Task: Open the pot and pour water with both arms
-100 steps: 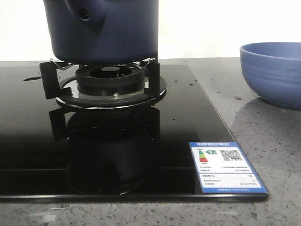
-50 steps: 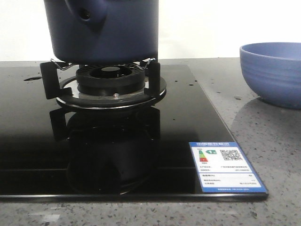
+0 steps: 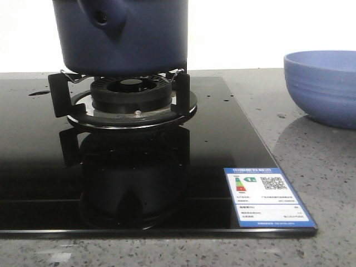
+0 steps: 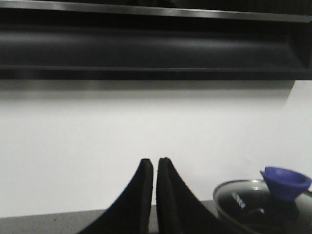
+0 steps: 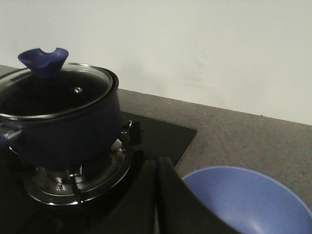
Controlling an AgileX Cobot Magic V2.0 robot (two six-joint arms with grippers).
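A blue-bordered rectangular paper sticker (image 3: 269, 196) sits on the near right corner of the glossy black glass hob (image 3: 50, 183). It carries a white header line in Chinese characters too small to read, a coloured energy-rating arrow chart, a QR code and rows of illegible fine print. The glass pot lid (image 4: 253, 200) bears a small blurred mark, unreadable.

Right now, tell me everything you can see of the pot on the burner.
The pot is large, round and dark navy blue, with straight matte sides. A tapered handle stub of the same colour, with a small hole, juts from its side. It sits upright on the black pan supports of the gas burner. A glass lid with a metal rim and a blue knob covers it. No jaws touch it. What is inside cannot be made out.
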